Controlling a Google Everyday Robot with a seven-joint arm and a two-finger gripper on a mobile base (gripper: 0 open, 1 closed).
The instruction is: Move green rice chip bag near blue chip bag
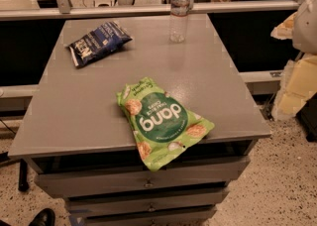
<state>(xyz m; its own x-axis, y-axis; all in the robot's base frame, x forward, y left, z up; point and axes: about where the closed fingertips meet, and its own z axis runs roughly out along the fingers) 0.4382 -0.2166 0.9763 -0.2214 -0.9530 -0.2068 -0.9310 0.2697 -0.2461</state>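
Note:
The green rice chip bag (161, 121) lies flat at the front of the grey table (74, 111). Its lower corner hangs over the front edge and its "dang" lettering is upside down to me. The blue chip bag (97, 42) lies at the table's far left, well apart from the green bag. My gripper (293, 86) shows as a pale, blocky shape at the right edge of the view. It is off the table's right side, higher than the tabletop, and touches neither bag.
A clear plastic water bottle (180, 11) stands upright at the back right of the table. A glass-and-metal railing (124, 9) runs behind the table. Drawers (143, 180) sit under the tabletop. A dark shoe (42, 217) is on the speckled floor at bottom left.

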